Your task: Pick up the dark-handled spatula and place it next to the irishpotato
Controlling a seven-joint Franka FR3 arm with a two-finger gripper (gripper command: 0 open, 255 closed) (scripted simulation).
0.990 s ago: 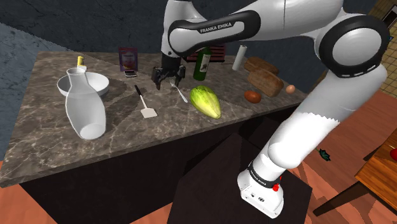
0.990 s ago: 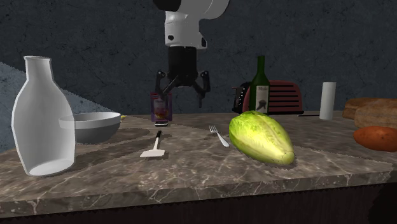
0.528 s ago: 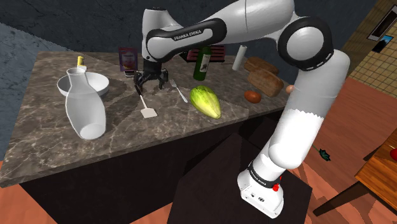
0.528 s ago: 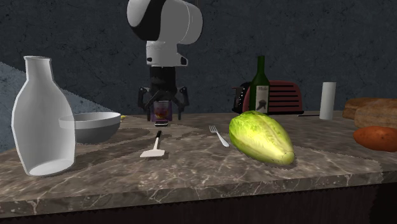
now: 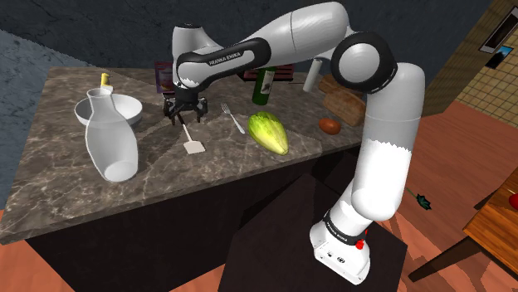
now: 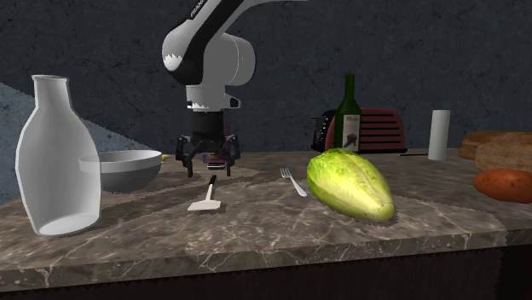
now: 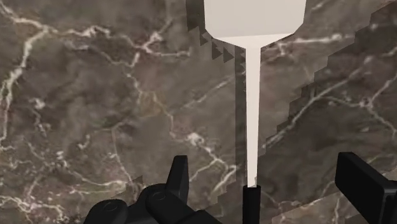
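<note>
While I am dropping over the spatula — having swung in from nearer the lettuce — my claw is hanging open, straddling its dark handle untouched; the spatula is lying flat beside the lettuce, awaiting my grip.

- Spatula: blade and dark handle end both run off the wrist view's edges.
- Gripper: finger bases cut off likewise.
- Spatula handle, shoulder view: far end hidden under the gripper.
- Arm: cut off at 12 o'clock, second exterior view.
- Bowl: 9 o'clock side hidden behind carafe.
- Toaster: partly behind bottle.
- Bread, potato: cut off at 3 o'clock edge.
</note>
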